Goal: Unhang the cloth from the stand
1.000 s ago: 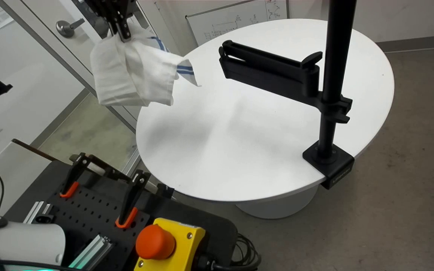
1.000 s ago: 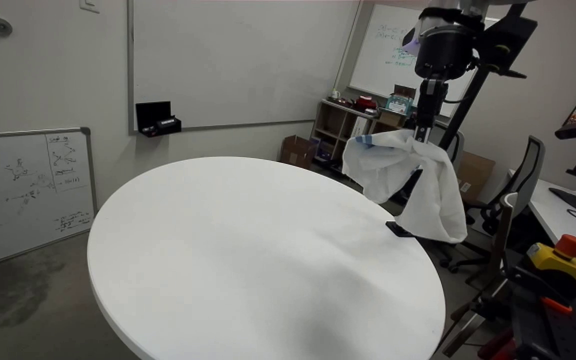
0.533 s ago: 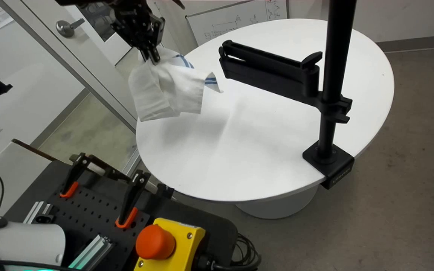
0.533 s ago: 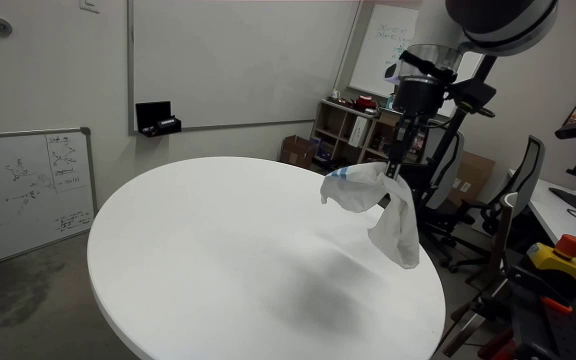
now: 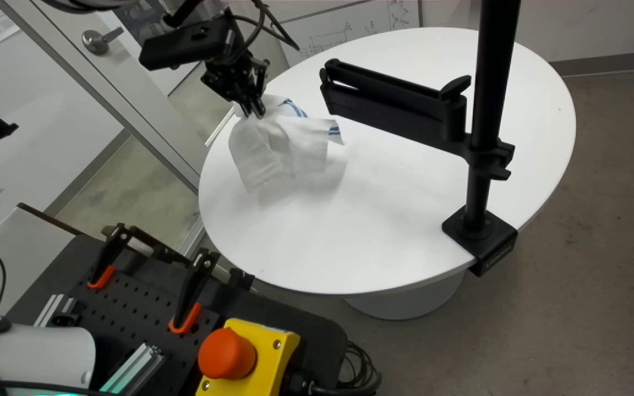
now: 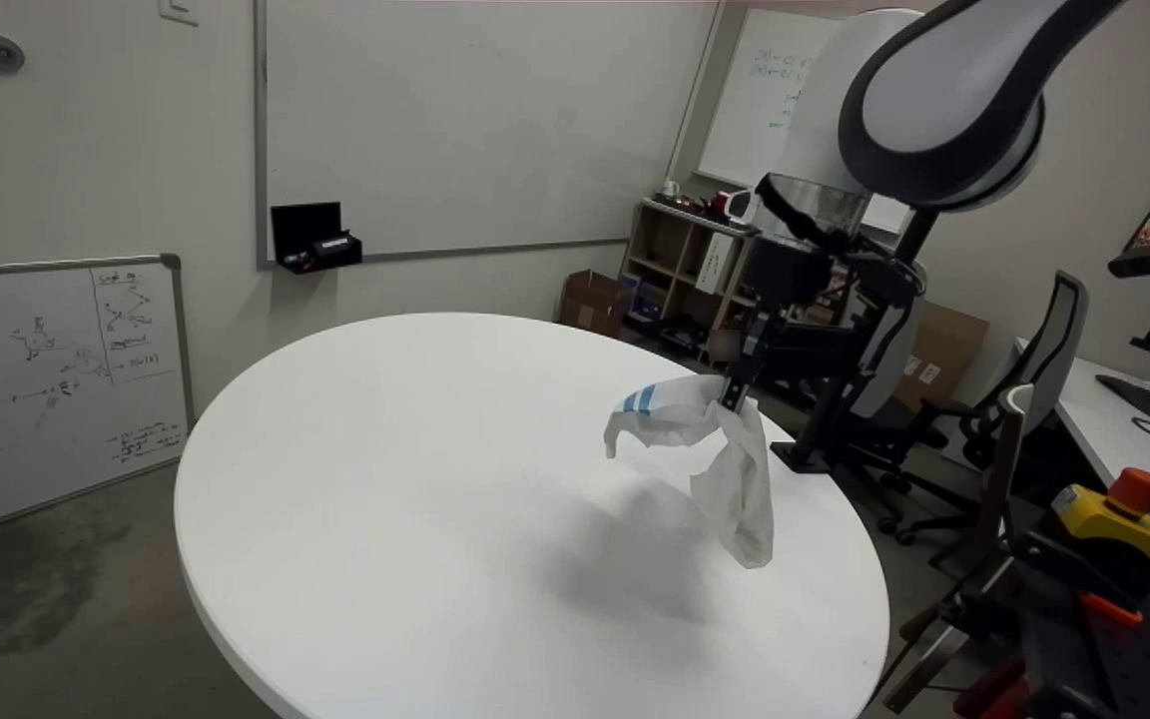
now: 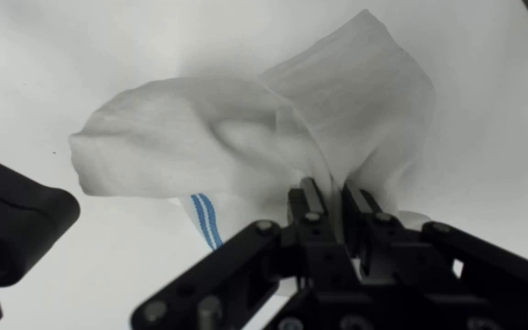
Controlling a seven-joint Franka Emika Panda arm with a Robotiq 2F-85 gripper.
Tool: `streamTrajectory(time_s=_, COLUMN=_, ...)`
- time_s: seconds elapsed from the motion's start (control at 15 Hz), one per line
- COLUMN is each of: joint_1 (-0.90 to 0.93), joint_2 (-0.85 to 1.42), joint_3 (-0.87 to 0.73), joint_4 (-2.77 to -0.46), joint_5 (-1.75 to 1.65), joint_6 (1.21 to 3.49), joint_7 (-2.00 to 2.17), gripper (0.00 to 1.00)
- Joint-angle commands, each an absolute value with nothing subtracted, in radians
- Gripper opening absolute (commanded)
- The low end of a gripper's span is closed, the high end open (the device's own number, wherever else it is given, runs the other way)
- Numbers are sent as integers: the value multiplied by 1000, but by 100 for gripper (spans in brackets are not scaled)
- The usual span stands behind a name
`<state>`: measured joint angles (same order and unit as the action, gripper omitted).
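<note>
The white cloth with blue stripes (image 5: 281, 151) hangs from my gripper (image 5: 254, 113) above the round white table. It shows in both exterior views, bunched at the fingers with loose folds below (image 6: 740, 494). In the wrist view the cloth (image 7: 172, 137) runs between the fingertips of my gripper (image 7: 328, 184), which is shut on it. The black stand (image 5: 485, 104) is clamped to the table's edge, and its side arm (image 5: 394, 104) bears no cloth. The cloth is apart from the stand. A dark rounded part (image 7: 21, 215) at the wrist view's left edge may be the stand's arm.
The white table (image 5: 350, 258) lies below the cloth. A black cart (image 5: 146, 286) with clamps and a yellow emergency-stop box (image 5: 262, 357) stands beside it. A whiteboard (image 6: 56, 379) leans on the wall. Chairs and a shelf (image 6: 675, 250) stand behind the table.
My gripper has moved down and further over the table, carrying the cloth along. The cloth's shadow on the table has grown closer and darker. The stand has not moved.
</note>
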<state>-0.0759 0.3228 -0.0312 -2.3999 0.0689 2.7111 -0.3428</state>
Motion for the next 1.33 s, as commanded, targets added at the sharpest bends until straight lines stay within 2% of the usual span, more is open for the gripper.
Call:
streamTrajectory(time_s=0.0, joint_1=-73, joint_2=400, joint_3=-38, joint_4=-2381, joint_5=-17, joint_6=2813, joint_7=-301, gripper=4)
streamTrajectory(time_s=0.87, joint_1=-51, joint_2=478, joint_3=-64, joint_4=-2390, joint_5=-142, joint_6=2836, joint_7=-223, gripper=4)
streamTrajectory(time_s=0.93, joint_1=-50, joint_2=483, joint_3=-65, joint_4=-2389, joint_5=-145, joint_6=2833, joint_7=-217, gripper=40)
streamTrajectory(time_s=1.07, joint_1=-50, joint_2=491, joint_3=-68, joint_4=-2382, joint_5=-147, joint_6=2825, joint_7=-210, gripper=47)
streamTrajectory(time_s=1.27, joint_1=-47, joint_2=489, joint_3=-72, joint_4=-2378, joint_5=-152, joint_6=2817, joint_7=-201, gripper=69)
